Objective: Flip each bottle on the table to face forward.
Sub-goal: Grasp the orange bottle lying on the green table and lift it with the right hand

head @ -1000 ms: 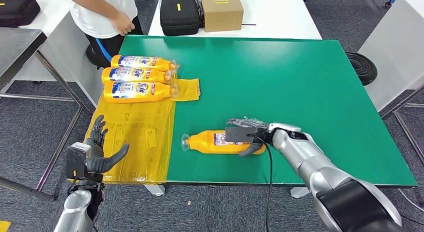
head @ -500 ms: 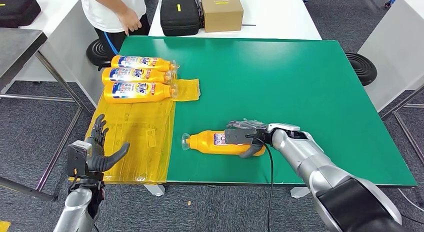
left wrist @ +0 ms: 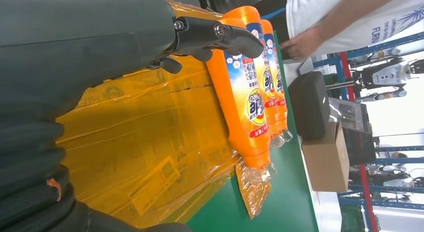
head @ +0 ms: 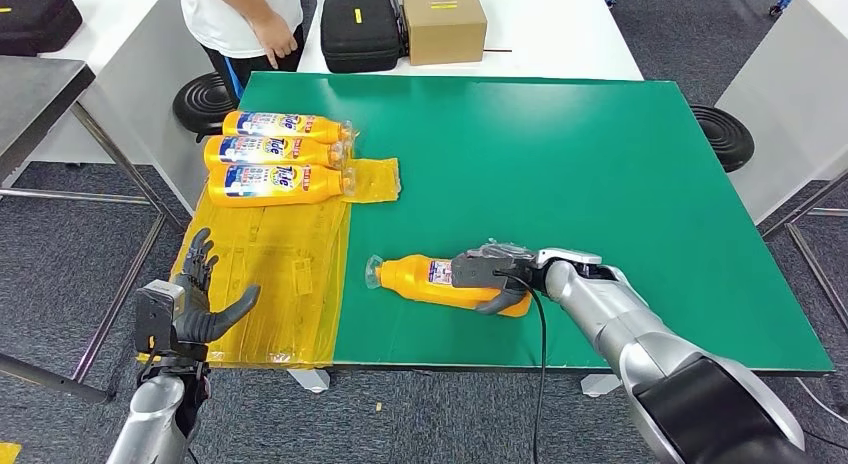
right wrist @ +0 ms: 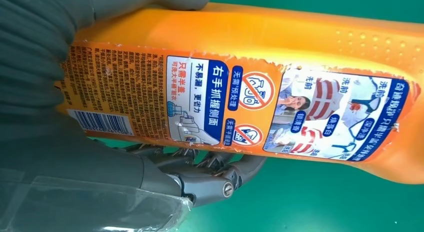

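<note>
1. Your right hand [head: 492,275] is wrapped around the lone orange plastic detergent bottle [head: 440,283], thumb on one side and fingers curled under the other. The bottle lies on its side near the front edge of the green tabletop [head: 600,164], clear cap [head: 374,273] pointing toward the left edge.
2. The right wrist view shows the small-print back label [right wrist: 240,109] facing up, so the roll is likely not finished. The smooth, rounded body could spin or slip in your grip if you turn it quickly.
3. The front edge is close. If the bottle escapes toward you while it rolls, it may drop off the tabletop.
4. Your left hand [head: 190,304] is held off the front left corner, fingers spread and holding nothing. It cannot steady the bottle from there.
5. Three more orange bottles [head: 275,162] lie side by side along the left edge, front labels up, on a crinkled yellow plastic sheet [head: 280,274]. They are well apart from your grip.
6. A person in a white shirt [head: 240,19] stands beyond the far left corner, near a black case [head: 360,29] and a cardboard box [head: 443,19].
</note>
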`<action>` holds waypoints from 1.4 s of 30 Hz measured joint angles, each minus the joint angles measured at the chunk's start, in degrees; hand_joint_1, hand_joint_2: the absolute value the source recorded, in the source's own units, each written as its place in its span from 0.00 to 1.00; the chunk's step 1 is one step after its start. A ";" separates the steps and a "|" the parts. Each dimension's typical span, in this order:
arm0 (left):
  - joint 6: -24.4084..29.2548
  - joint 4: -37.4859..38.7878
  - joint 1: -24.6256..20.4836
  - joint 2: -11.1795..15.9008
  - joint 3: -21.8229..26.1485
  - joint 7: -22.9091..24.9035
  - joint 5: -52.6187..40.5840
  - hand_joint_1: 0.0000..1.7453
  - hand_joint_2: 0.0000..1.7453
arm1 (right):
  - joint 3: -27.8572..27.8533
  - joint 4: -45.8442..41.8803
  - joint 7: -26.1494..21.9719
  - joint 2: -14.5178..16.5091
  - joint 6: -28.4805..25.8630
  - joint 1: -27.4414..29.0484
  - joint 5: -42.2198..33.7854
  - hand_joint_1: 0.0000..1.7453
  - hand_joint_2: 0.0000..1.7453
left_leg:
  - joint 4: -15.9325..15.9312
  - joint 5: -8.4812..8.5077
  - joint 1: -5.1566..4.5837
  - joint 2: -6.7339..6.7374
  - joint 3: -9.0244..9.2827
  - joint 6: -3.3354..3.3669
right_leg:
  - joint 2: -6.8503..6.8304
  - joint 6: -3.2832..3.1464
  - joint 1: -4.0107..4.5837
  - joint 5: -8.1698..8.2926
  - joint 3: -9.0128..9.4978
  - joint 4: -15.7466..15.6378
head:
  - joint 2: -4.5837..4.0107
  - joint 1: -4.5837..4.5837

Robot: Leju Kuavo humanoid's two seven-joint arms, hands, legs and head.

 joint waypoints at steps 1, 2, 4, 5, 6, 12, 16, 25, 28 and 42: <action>-0.01 0.00 0.00 0.01 -0.02 0.01 0.02 0.00 1.00 | 0.00 -0.01 -0.02 -0.02 -0.55 0.05 -0.22 1.00 1.00 | 0.00 0.00 0.00 0.00 0.00 0.00 | 0.00 0.00 0.00 0.00 0.00 0.00 | 0.00 -0.01; -0.02 0.00 0.00 0.01 -0.03 0.02 0.04 0.00 1.00 | 0.00 -0.01 -0.05 -0.02 -1.21 0.11 -0.53 1.00 1.00 | 0.00 0.00 0.00 0.00 0.00 0.00 | 0.00 0.00 0.00 0.00 0.00 0.00 | 0.00 -0.01; -0.10 0.00 0.02 0.02 -0.05 0.02 0.08 0.00 1.00 | -0.03 -0.04 -0.29 -0.03 -2.64 0.26 -1.27 1.00 1.00 | 0.00 0.00 0.00 0.00 0.00 0.00 | 0.00 0.00 0.00 0.00 0.00 0.00 | 0.00 -0.01; -0.21 0.00 0.06 0.02 -0.05 0.01 0.10 0.00 1.00 | -0.10 -0.08 -0.59 -0.06 -3.43 0.38 -1.72 1.00 1.00 | 0.00 0.00 0.00 0.00 0.00 0.00 | 0.00 0.00 0.00 0.00 0.01 0.00 | 0.00 0.00; -0.33 -0.01 0.14 0.02 -0.05 -0.01 0.13 0.00 1.00 | -0.26 -0.19 -1.03 -0.11 -4.38 0.59 -2.26 1.00 1.00 | 0.00 0.00 0.00 0.00 -0.01 0.00 | 0.00 0.00 0.00 0.00 0.01 0.00 | 0.00 0.01; -0.74 -0.13 1.09 0.04 -0.04 -0.17 0.41 0.00 1.00 | -2.39 -1.95 -3.75 -0.61 -9.65 2.46 -5.38 1.00 1.00 | 0.00 0.00 -0.01 -0.01 -0.04 0.00 | 0.00 0.00 0.00 0.00 0.01 0.00 | 0.00 0.01; -0.67 -1.65 2.61 0.03 0.03 -0.11 0.58 0.00 1.00 | -6.96 -7.96 -6.26 -0.18 -17.54 6.13 -9.75 1.00 1.00 | 0.00 -0.01 0.02 -0.02 -0.06 -0.01 | 0.00 0.00 0.03 -0.01 -0.01 0.01 | 0.00 0.00; -2.74 -6.30 6.07 -0.05 0.91 1.08 3.12 0.00 1.00 | -18.45 -27.52 -7.93 3.24 -23.27 18.52 -11.75 1.00 1.00 | -0.02 -0.07 0.09 -0.05 -0.22 -0.07 | -0.04 -0.04 0.10 -0.08 -0.17 0.00 | 0.00 0.02; -6.07 -6.87 6.32 -0.21 1.11 1.61 5.61 0.00 1.00 | -20.96 -31.67 -8.46 4.64 -23.47 21.71 -11.26 1.00 1.00 | -0.02 -0.07 0.08 -0.04 -0.23 -0.07 | -0.04 -0.03 0.09 -0.06 -0.18 0.00 | 0.00 0.01; -17.69 -6.74 2.52 -1.48 -2.86 1.64 13.29 0.00 1.00 | -21.12 -30.27 -12.40 11.49 -19.04 23.95 -10.14 1.00 1.00 | -0.02 -0.03 0.09 -0.01 -0.22 -0.06 | -0.03 -0.03 0.10 -0.04 -0.19 0.00 | 0.00 0.01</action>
